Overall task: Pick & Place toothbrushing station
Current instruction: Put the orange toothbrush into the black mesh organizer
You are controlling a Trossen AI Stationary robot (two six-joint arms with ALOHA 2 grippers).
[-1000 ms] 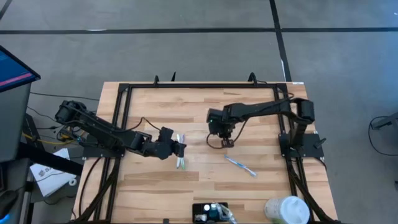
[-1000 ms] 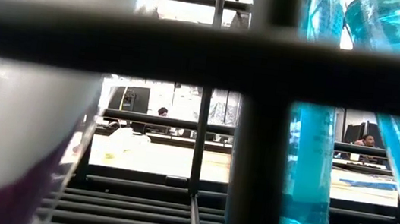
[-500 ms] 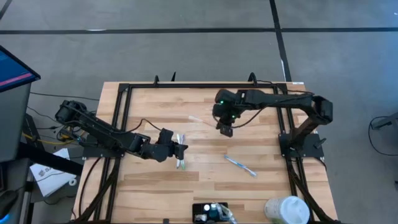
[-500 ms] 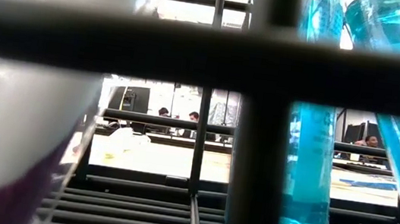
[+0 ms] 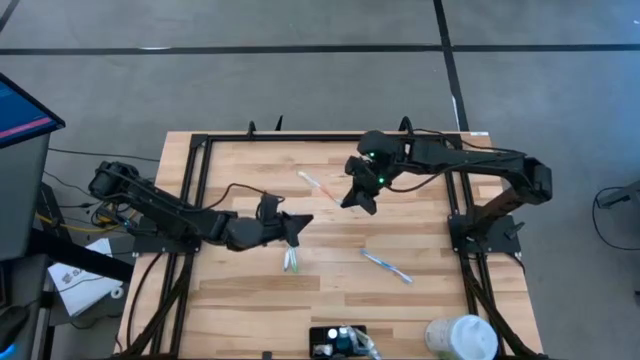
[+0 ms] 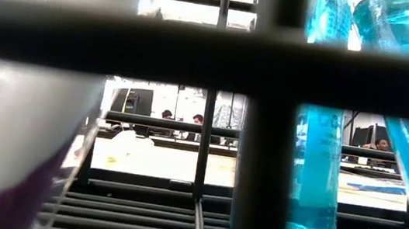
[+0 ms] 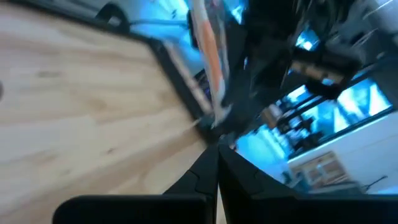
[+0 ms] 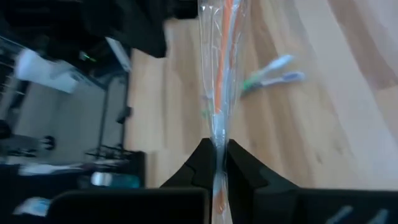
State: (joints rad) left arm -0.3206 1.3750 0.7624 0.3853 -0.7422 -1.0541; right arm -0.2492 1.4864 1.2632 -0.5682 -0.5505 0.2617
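My right gripper (image 5: 352, 197) hangs over the far middle of the table, shut on an orange toothbrush in a clear wrapper (image 5: 318, 184). My left gripper (image 5: 303, 223) is shut and holds nothing. It stands left of centre, above a green-and-white pair of toothbrushes (image 5: 290, 260) that lies flat on the wood. A blue toothbrush (image 5: 386, 266) lies flat to the right of centre. The black toothbrushing station (image 5: 338, 342) sits at the near edge, with a white tube and blue items in it. My right gripper (image 8: 216, 152) pinches the clear wrapper (image 8: 217, 134) between its two fingers, close to one end. The fingers slant down from the table's right and cross the toothbrush at a steep angle. The orange brush (image 8: 219, 68) sticks out from them toward the table's left, lifted clear of the wood.
A white round container (image 5: 460, 338) stands at the near right corner. A black frame (image 5: 300, 140) runs round the far and side edges. In the low view dark bars (image 6: 266, 122), a white tube (image 6: 30, 132) and a blue bottle (image 6: 316, 175) block most of the sight.
My right gripper has risen and gone toward the far edge, tipping from pointing down to slanting. It has carried the wrapped toothbrush up off the table. My left gripper has tipped up to nearly level and risen a little above the green-and-white pair, which has not moved.
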